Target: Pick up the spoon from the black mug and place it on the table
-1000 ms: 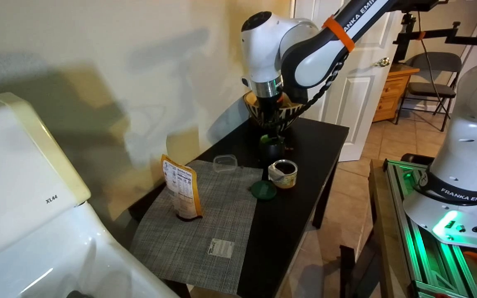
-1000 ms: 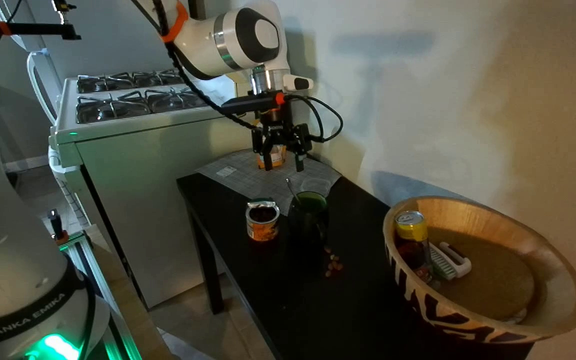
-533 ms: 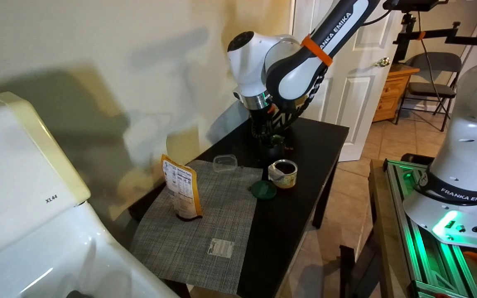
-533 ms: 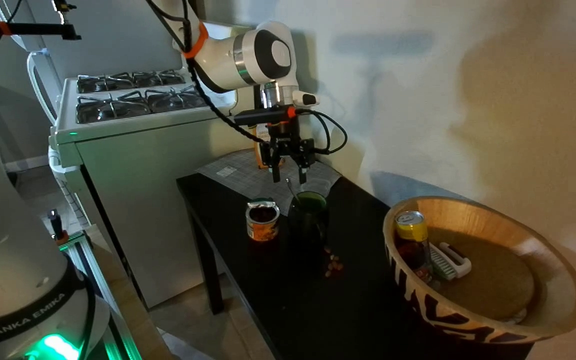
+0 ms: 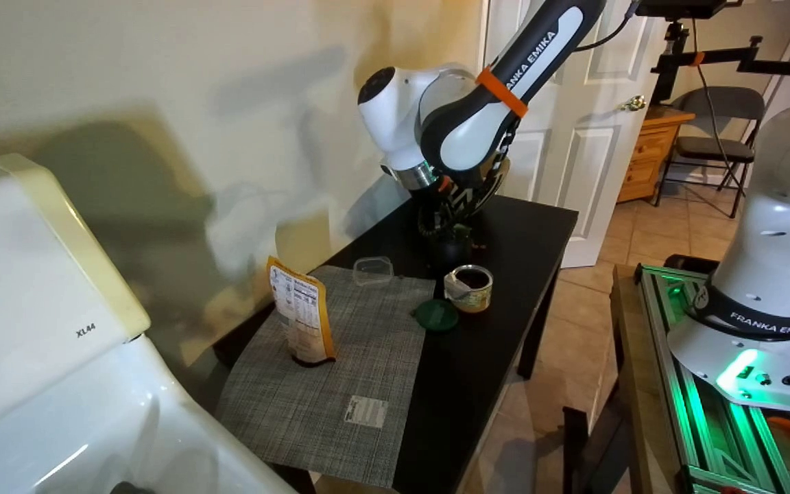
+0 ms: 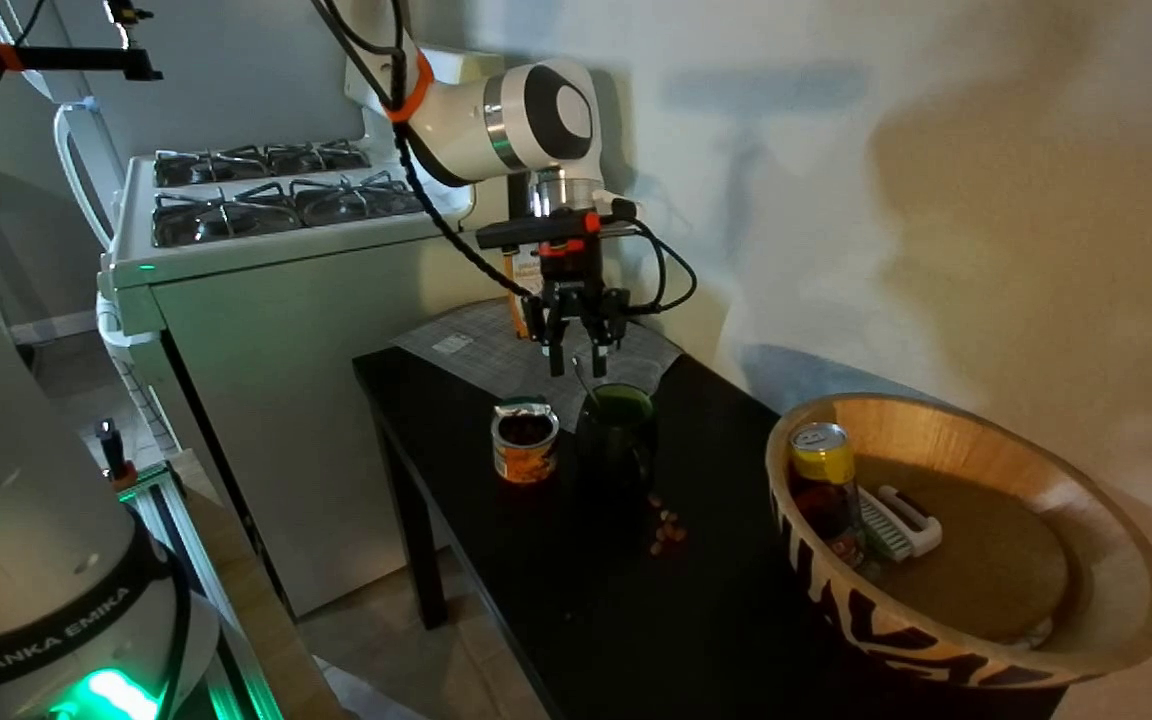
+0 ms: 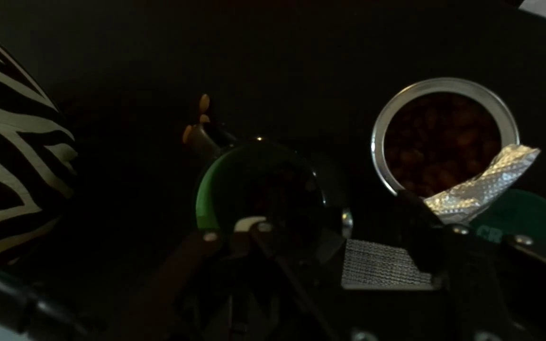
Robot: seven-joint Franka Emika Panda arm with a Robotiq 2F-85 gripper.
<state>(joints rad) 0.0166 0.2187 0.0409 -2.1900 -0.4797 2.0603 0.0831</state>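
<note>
The black mug (image 6: 616,455) with a green inside stands upright on the black table (image 6: 656,620). It also shows in the wrist view (image 7: 263,175) and, dark, in an exterior view (image 5: 451,254). The spoon (image 6: 584,380) leans in the mug, its handle sticking up past the rim. In the wrist view only its shiny handle end (image 7: 347,222) shows clearly. My gripper (image 6: 578,364) is open, fingers down, just above the mug. Its fingertips are on either side of the spoon's handle end in that view; contact cannot be told. The spoon's bowl is hidden inside the mug.
An open can (image 6: 526,445) with peeled foil stands close beside the mug. A green lid (image 5: 436,315), clear container (image 5: 373,270) and upright bag (image 5: 307,315) are on or by the grey mat (image 5: 367,370). Nuts (image 6: 668,530) lie near the mug; a large bowl (image 6: 936,430) stands beyond.
My gripper has moved down toward the mug and spoon handle. Its fingers look closer together than a second ago. The mug and spoon have not moved.
</note>
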